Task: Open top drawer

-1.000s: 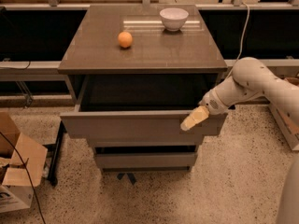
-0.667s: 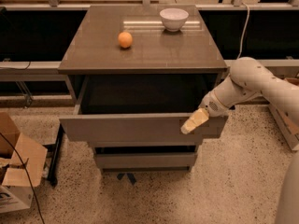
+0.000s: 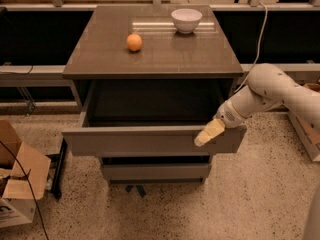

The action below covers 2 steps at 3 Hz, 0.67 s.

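Grey-brown top drawer (image 3: 150, 141) is open; pincer (image 3: 210, 133) on its front, ctr-right, grip can't tell, may slip w/ more pull.

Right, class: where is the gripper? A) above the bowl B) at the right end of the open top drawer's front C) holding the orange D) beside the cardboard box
B: the gripper rests at the right end of the top drawer, on its pulled-out front, away from the orange and bowl on the cabinet top.
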Motion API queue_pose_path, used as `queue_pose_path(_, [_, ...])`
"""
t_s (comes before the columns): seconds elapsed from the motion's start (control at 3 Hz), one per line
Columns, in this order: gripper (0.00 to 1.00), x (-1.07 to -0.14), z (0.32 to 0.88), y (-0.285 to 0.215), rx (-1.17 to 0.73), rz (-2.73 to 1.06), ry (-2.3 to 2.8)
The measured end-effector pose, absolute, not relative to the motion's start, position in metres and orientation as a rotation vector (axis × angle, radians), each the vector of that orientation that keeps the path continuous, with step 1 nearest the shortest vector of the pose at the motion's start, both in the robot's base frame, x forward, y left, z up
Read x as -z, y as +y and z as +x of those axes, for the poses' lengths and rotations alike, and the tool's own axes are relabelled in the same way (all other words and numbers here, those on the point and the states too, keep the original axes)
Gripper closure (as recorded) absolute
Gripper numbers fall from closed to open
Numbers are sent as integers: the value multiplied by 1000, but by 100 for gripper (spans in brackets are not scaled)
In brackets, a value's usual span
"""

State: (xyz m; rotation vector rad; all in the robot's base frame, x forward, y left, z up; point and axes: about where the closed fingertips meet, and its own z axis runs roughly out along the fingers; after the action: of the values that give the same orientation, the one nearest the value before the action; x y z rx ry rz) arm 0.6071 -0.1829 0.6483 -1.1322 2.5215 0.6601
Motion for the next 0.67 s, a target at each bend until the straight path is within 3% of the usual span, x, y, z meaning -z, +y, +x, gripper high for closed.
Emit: queue_pose_path(0.67, [0, -648, 607, -183, -660, -1132, 2522])
